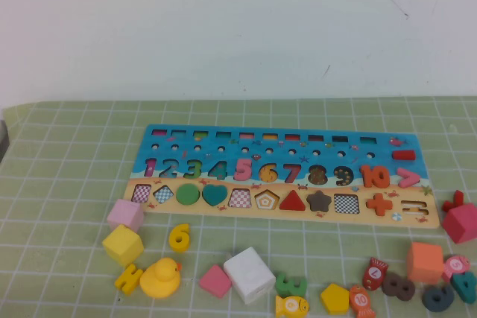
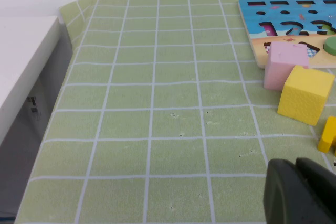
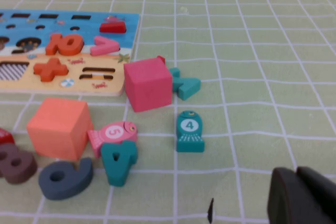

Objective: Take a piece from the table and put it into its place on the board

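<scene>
You are looking down at a pale green gridded table (image 1: 67, 184) with a long wooden board (image 1: 283, 176) lying across its middle. The piece (image 1: 179, 237) — a small yellow numeral 6 — lies flat on the mat just in front of the board's left part, between a yellow cube (image 1: 122, 245) and a white cube (image 1: 250, 274), with a yellow duck (image 1: 160, 278) nearby.

It looks light, stiff and thin, probably smooth wood, so it may slide; pinch it across its narrow outer edges, low to the mat.

Neither arm shows from above. The left gripper (image 2: 298, 192) hangs low over bare mat beside the yellow cube, the right gripper (image 3: 302, 195) near a teal fish (image 3: 189, 130) — both claws are closed.
</scene>
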Controlling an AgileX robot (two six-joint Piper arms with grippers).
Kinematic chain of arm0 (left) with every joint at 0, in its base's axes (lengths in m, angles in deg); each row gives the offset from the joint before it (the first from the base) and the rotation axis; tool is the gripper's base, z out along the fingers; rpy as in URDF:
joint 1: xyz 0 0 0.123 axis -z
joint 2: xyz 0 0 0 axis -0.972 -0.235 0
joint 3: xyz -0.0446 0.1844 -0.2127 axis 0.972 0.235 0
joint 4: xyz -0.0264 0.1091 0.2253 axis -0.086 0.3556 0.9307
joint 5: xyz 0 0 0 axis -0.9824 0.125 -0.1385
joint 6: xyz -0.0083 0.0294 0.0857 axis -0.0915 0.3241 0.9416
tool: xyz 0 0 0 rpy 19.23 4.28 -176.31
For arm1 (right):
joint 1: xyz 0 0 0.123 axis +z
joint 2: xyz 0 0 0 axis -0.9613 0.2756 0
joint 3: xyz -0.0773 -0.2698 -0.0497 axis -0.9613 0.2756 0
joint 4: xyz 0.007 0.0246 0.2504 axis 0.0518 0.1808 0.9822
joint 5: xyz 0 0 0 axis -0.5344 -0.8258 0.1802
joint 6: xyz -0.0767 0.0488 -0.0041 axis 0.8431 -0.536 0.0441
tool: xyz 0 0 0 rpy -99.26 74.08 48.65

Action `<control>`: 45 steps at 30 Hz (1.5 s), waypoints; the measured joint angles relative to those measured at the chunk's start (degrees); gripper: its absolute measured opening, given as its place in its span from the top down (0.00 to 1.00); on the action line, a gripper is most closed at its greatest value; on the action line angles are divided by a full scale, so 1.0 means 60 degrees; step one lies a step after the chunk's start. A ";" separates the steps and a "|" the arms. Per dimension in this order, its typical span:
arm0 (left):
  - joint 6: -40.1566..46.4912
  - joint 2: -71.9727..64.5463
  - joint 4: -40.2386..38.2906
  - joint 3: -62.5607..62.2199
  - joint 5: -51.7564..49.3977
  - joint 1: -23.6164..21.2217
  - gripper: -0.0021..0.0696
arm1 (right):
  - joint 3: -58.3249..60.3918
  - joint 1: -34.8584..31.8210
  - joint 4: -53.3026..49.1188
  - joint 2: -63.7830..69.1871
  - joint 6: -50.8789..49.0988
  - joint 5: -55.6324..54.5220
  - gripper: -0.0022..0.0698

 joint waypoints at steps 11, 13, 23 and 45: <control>0.0000 0.0000 0.0000 0.0000 0.0000 0.0000 0.97 | 0.0000 0.0000 0.0000 0.0000 0.1055 0.0000 0.97; 0.0000 0.0000 0.0000 0.0000 0.0000 0.0000 0.97 | 0.0000 0.0000 0.0000 0.0000 0.1069 0.0000 0.97; 0.0000 0.0000 0.0000 0.0000 0.0000 0.0000 0.97 | 0.0000 0.0000 0.0000 0.0000 0.1069 0.0000 0.97; 0.0000 0.0000 0.0000 0.0000 0.0000 0.0000 0.97 | 0.0000 0.0000 -0.0954 0.0000 0.1069 -0.0052 0.97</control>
